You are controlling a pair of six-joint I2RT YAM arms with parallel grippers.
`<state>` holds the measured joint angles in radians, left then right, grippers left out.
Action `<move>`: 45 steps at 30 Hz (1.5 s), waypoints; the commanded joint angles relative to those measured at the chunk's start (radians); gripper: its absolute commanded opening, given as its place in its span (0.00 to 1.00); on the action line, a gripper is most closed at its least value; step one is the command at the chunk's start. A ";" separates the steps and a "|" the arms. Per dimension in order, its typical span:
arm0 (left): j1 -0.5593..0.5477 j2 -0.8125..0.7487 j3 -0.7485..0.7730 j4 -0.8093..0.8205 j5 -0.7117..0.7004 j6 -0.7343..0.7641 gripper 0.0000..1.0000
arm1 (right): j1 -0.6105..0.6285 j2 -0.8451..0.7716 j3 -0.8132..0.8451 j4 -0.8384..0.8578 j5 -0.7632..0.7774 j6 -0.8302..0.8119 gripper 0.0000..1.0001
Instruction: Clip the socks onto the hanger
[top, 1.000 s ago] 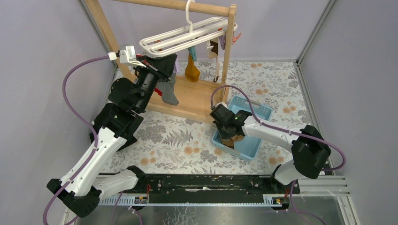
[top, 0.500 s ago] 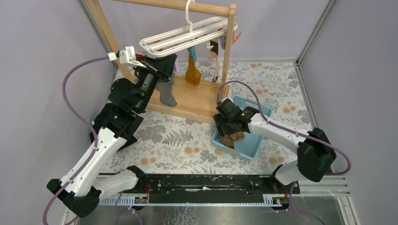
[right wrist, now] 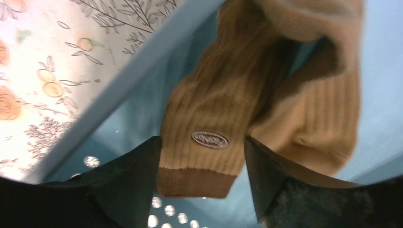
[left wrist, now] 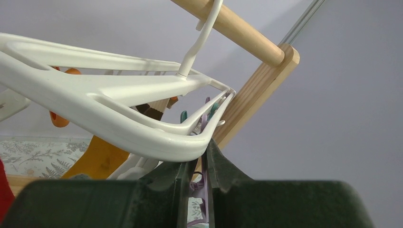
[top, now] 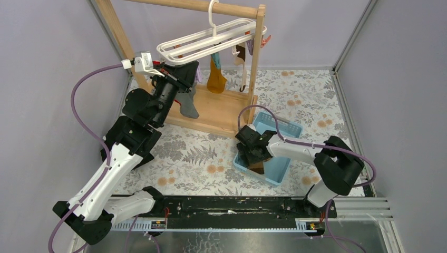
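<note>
The white hanger [top: 211, 42] hangs by its hook from the wooden rail. My left gripper [top: 185, 74] is up at its left end, under the frame [left wrist: 119, 114], shut on a purple clip [left wrist: 203, 187] that dangles from it. A tan ribbed sock [right wrist: 214, 109] with a dark brown cuff and an oval label lies crumpled in the blue basket [top: 287, 129]. My right gripper [right wrist: 202, 142] is down in the basket's near left corner [top: 255, 158]. Its jaws stand open, one on each side of the sock's cuff. A small dark brown piece [top: 240, 52] hangs near the hanger's right end.
The wooden rail stand [top: 221, 113] has its right post [top: 256, 63] just behind the basket. A mustard sock [top: 215, 79], a grey sock [top: 188, 108] and a red one [top: 178, 103] hang from the hanger. The basket's wall [right wrist: 128, 80] runs close to the left finger.
The right gripper has opened and moved left and down to the basket's near left corner, around the tan sock's cuff. The basket has shifted slightly. The left arm has held still.
</note>
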<state>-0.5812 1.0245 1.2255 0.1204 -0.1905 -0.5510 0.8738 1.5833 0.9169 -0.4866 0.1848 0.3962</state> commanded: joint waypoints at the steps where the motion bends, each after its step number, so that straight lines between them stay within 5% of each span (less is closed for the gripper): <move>1: 0.007 -0.028 -0.016 0.011 0.004 0.008 0.00 | 0.017 0.054 -0.043 0.069 0.011 0.052 0.67; 4: 0.007 -0.038 -0.014 0.006 0.003 0.011 0.00 | 0.017 0.089 -0.060 0.082 0.026 0.067 0.47; 8: 0.007 -0.046 -0.010 -0.001 0.000 0.016 0.00 | 0.018 0.021 -0.088 0.113 0.023 0.093 0.01; 18: 0.009 -0.043 -0.014 0.004 0.011 0.005 0.00 | -0.011 -0.380 0.002 0.102 -0.048 0.097 0.00; 23: 0.008 -0.041 -0.018 0.008 0.021 -0.001 0.00 | -0.141 -0.506 0.003 0.202 -0.336 0.139 0.00; 34: 0.007 -0.043 -0.021 0.011 0.027 -0.005 0.00 | -0.248 -0.509 -0.059 0.412 -0.635 0.299 0.00; 45: 0.008 -0.026 -0.017 0.019 0.056 -0.024 0.00 | -0.234 -0.438 0.199 0.436 -0.526 0.276 0.00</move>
<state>-0.5755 1.0096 1.2152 0.1242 -0.1650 -0.5636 0.6300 1.1229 0.9607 -0.1238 -0.3759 0.6880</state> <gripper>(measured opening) 0.190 0.034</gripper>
